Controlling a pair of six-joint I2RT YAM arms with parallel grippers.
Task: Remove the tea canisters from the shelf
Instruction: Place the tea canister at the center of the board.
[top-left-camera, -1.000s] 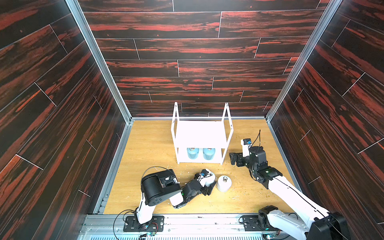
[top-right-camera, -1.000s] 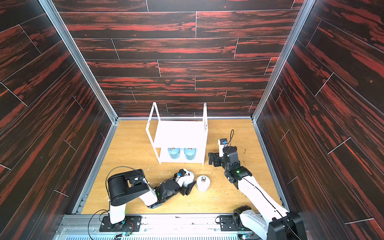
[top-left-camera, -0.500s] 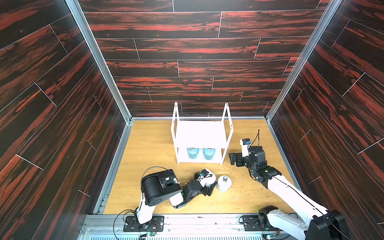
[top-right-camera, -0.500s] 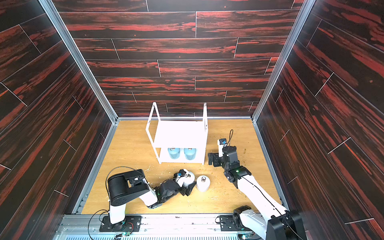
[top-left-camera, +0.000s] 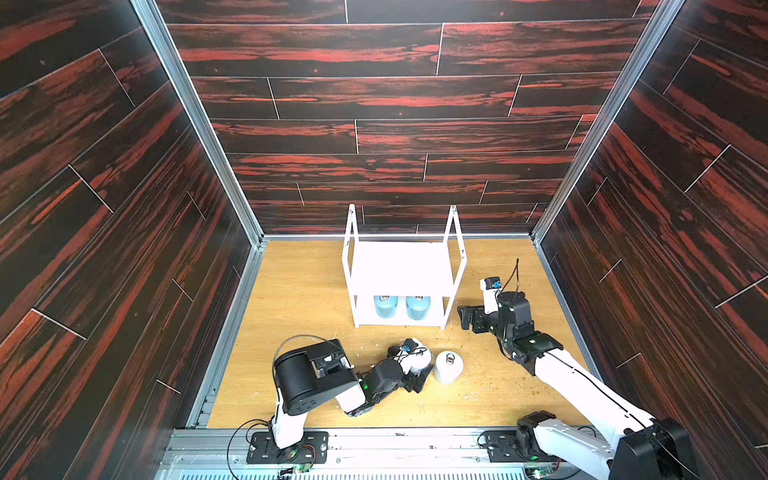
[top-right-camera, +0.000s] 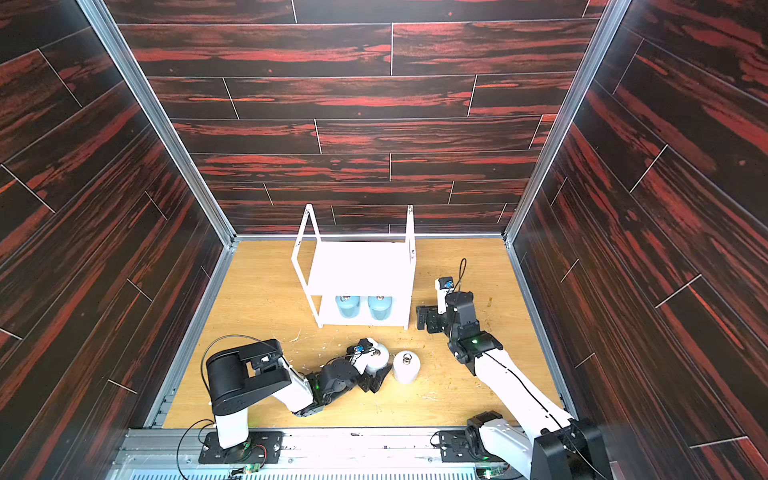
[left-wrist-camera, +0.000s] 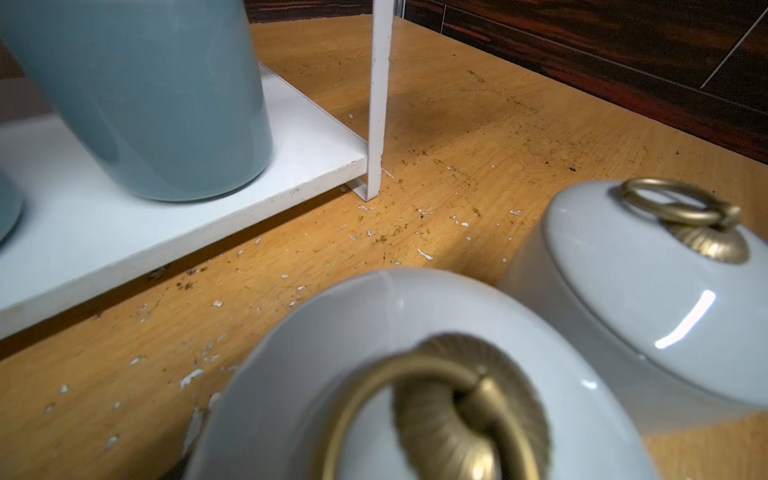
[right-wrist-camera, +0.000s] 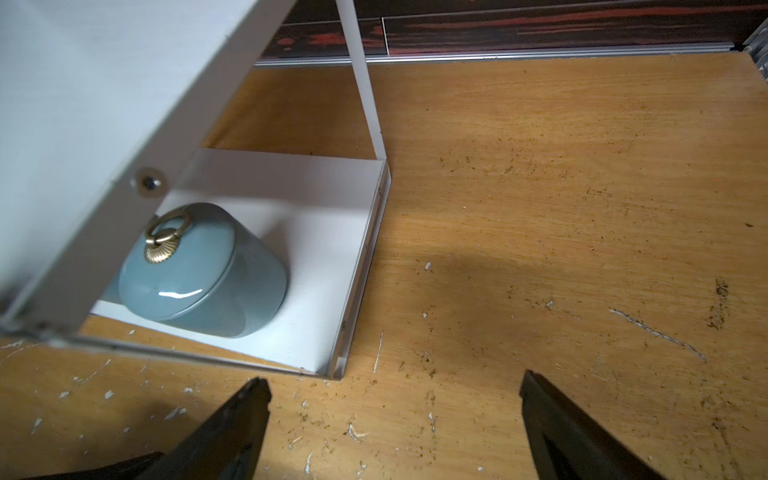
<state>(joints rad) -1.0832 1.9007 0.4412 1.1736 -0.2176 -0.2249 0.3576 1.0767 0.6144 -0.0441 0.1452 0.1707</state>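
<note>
The white shelf (top-left-camera: 401, 266) (top-right-camera: 361, 266) stands at the back middle of the floor. Two light blue tea canisters (top-left-camera: 384, 305) (top-left-camera: 417, 306) sit side by side on its lower board. In front of it, a white canister (top-left-camera: 417, 359) (top-right-camera: 376, 357) sits on the floor between the fingers of my left gripper (top-left-camera: 409, 365). Whether the pads press it does not show. A second white canister (top-left-camera: 448, 366) (left-wrist-camera: 644, 291) stands free just to its right. My right gripper (top-left-camera: 467, 318) (right-wrist-camera: 395, 395) hangs open and empty by the shelf's right front post, near a blue canister (right-wrist-camera: 199, 270).
Dark wood-pattern walls close in the floor on three sides. A metal rail runs along the front edge with both arm bases on it. Crumbs and white flecks litter the wooden floor (right-wrist-camera: 540, 208). The shelf's upper board is bare.
</note>
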